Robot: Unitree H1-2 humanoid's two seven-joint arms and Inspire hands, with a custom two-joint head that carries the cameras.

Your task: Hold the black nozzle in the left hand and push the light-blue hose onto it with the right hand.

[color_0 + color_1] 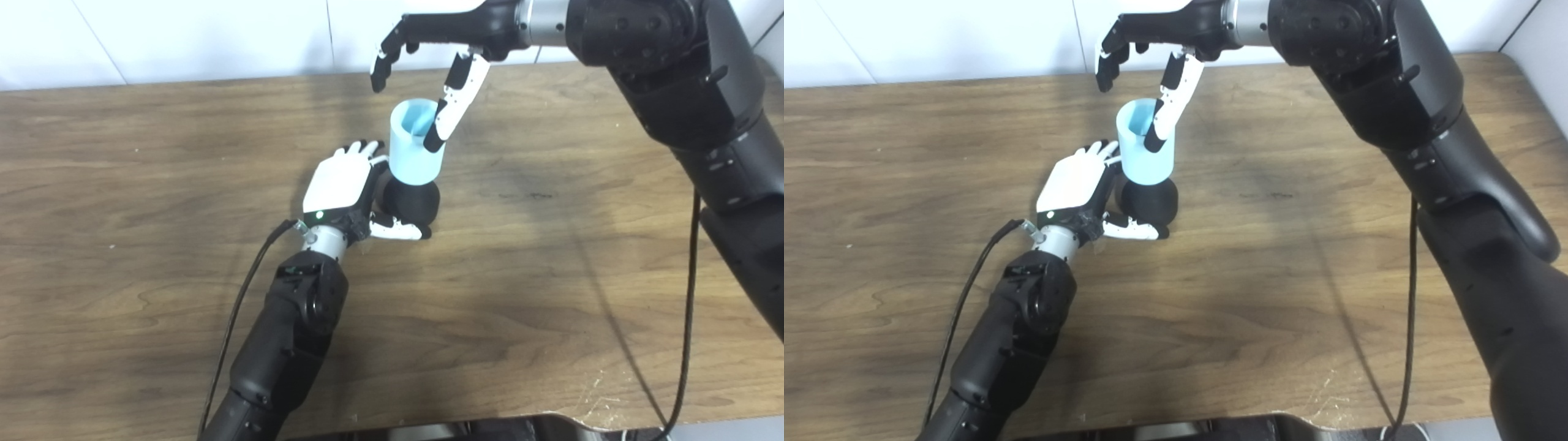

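Note:
The black nozzle point(413, 202) stands on the table near its middle, with the light-blue hose point(415, 150) sitting upright on top of it, open end up. My left hand point(340, 184) lies against the nozzle's left side; its fingers are stretched out straight past the hose's base and its thumb point(398, 230) rests in front of the nozzle, not closed around it. My right hand point(429, 37) hovers above the hose, open. Its thumb point(453, 104) hangs down across the hose's right rim, and the other fingers curl in the air behind and left of it.
The wooden table point(122, 184) runs back to a white wall. A black cable point(245, 294) trails along my left forearm, and another cable point(689, 306) hangs by my right arm. The table's front edge point(551, 422) is near the bottom of the picture.

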